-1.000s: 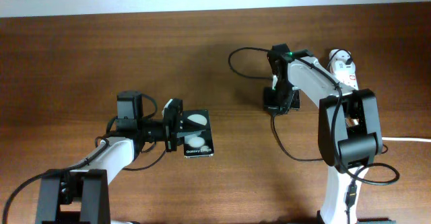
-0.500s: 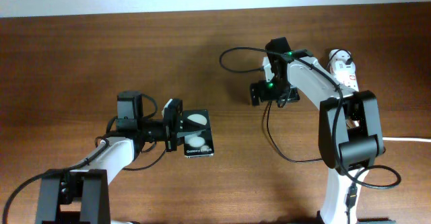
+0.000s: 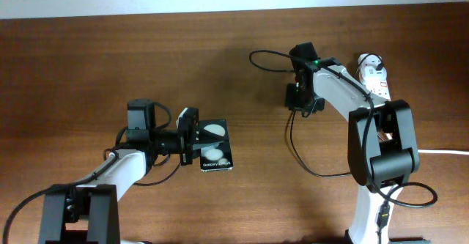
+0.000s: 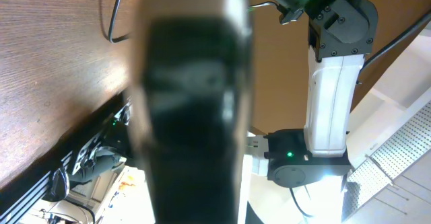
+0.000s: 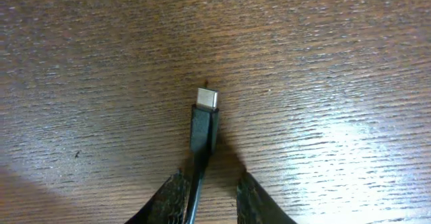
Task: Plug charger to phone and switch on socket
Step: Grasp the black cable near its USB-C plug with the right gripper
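The black phone [image 3: 213,146] with two white spots is gripped at its left edge by my left gripper [image 3: 189,136]; in the left wrist view it is a dark blur [image 4: 192,116] filling the middle. The charger's thin black cable [image 3: 293,152] runs toward the front right from under my right gripper [image 3: 300,103], which points down at the table. In the right wrist view the connector tip [image 5: 207,99] lies on the wood just ahead of my right gripper [image 5: 214,197]. The fingers are slightly apart; the cable touches the left one. The white socket [image 3: 375,74] lies at the far right, partly hidden by the right arm.
A thick white cord [image 3: 443,152] runs off the right edge. The right arm's base [image 3: 381,200] stands at the front right, the left arm's base [image 3: 77,211] at the front left. The right arm also shows in the left wrist view [image 4: 330,116].
My right gripper swung left and then back to point down, ending a little farther from me; the cable loop behind it shifted with it. The left gripper and phone stayed still.
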Controlling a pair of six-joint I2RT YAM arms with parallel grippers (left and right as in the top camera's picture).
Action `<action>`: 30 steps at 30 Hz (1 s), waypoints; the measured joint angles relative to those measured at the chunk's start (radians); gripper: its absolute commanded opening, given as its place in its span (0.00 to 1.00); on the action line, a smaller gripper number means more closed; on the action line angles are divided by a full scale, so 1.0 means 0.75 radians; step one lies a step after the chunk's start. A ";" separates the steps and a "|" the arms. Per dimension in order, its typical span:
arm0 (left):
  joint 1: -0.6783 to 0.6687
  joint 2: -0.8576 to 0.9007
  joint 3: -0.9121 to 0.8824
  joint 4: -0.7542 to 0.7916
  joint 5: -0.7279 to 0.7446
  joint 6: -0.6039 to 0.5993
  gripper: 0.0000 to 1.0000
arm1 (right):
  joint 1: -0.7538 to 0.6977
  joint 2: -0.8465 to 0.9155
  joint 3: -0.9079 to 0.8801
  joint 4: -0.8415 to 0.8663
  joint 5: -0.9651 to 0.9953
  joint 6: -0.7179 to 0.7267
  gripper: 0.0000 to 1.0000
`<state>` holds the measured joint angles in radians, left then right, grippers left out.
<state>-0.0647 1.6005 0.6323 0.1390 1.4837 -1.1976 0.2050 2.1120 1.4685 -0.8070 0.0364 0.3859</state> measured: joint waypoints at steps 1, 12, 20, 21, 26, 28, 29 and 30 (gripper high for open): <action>0.000 0.000 0.000 0.000 0.000 0.000 0.00 | 0.001 0.000 -0.001 0.002 -0.003 0.001 0.15; 0.000 0.000 0.000 0.000 0.000 0.000 0.00 | 0.001 0.000 -0.001 0.000 -0.015 0.004 0.11; 0.000 0.000 0.000 0.001 -0.023 0.007 0.00 | 0.001 0.000 0.000 -0.016 -0.012 0.006 0.25; 0.000 0.000 0.000 0.001 -0.024 0.028 0.00 | 0.000 0.000 0.000 -0.024 0.000 0.004 0.22; 0.000 0.000 0.000 0.000 -0.024 0.051 0.00 | -0.001 0.000 0.001 -0.037 -0.010 0.005 0.04; 0.000 0.000 0.000 0.001 -0.024 0.052 0.00 | -0.001 0.000 0.002 -0.046 -0.009 0.005 0.04; 0.000 0.000 0.000 0.002 -0.024 0.067 0.00 | -0.001 0.003 0.016 -0.086 -0.009 0.004 0.04; 0.000 0.000 0.000 0.007 -0.028 0.084 0.00 | -0.001 0.010 0.034 -0.135 -0.011 -0.005 0.04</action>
<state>-0.0647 1.6005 0.6323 0.1440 1.4628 -1.1343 0.2043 2.1197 1.4937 -0.9081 0.0280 0.3820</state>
